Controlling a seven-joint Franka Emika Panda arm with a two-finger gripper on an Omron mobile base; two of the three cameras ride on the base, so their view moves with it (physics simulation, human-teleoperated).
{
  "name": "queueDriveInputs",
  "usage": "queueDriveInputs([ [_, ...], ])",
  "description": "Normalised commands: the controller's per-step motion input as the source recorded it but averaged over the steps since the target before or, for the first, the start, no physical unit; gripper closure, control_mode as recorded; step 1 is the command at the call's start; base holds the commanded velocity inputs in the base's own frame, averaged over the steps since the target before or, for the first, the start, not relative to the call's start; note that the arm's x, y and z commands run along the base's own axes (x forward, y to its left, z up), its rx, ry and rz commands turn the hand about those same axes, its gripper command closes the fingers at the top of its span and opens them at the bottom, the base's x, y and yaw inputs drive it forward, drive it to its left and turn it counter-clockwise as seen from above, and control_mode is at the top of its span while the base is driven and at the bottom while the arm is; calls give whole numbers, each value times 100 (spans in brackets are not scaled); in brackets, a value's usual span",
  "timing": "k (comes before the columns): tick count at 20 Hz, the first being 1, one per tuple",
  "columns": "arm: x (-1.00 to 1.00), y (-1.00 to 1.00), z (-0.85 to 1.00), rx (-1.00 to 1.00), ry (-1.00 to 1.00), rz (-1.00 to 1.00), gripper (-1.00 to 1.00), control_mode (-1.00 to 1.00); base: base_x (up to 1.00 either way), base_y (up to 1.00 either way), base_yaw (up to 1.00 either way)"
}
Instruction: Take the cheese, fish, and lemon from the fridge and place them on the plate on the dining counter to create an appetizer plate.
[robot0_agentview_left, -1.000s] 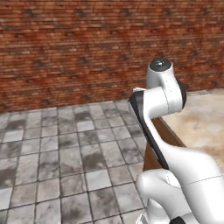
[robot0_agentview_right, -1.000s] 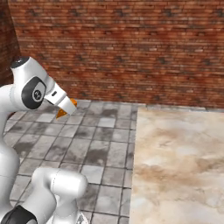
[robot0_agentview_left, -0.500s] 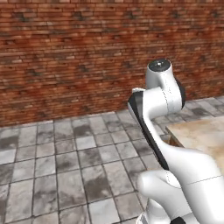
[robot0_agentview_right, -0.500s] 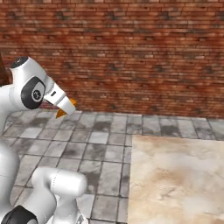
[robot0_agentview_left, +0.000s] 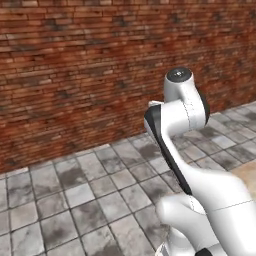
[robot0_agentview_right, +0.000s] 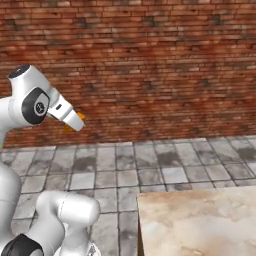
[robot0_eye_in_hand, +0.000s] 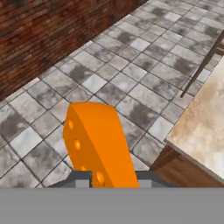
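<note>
The robot's jaws (robot0_eye_in_hand: 108, 179) are closed on the cheese (robot0_eye_in_hand: 98, 144), an orange wedge with small round holes along its side. In the hand view the wedge stands up from between the two dark tips at the bottom and takes up the lower middle of the picture, held in the air above the floor (robot0_eye_in_hand: 131, 74), which is laid with grey and white stone tiles.

In the right base view the white arm bends at its upper joint at the left, and a small orange bit of the cheese (robot0_agentview_right: 80, 116) peeks out past the end of the white hand, in front of the red brick wall (robot0_agentview_right: 150, 65). The jaws themselves are hidden behind the hand there.

The desk (robot0_agentview_right: 200, 222), with its beige marbled stone top, shows at the lower right of the right base view, its far left corner in sight. In the hand view the same top (robot0_eye_in_hand: 205, 122) lies at the right edge with a brown wooden side under it, well apart from the cheese. A thin dark bar slants across the floor just beyond the desk; what it belongs to cannot be told.

In the left base view the arm (robot0_agentview_left: 182, 115) rises from the lower right, with the brick wall behind it and the tiled floor below.
</note>
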Motion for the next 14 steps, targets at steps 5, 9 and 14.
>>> queueDriveInputs([
  [5, 0, 0, 0, 0, 0, 0, 100, 100, 100, 52, -48],
  [9, 0, 0, 0, 0, 0, 0, 100, 100, 87, 61, -56],
  [14, 0, 0, 0, 0, 0, 0, 100, 100, 77, 65, -61],
])
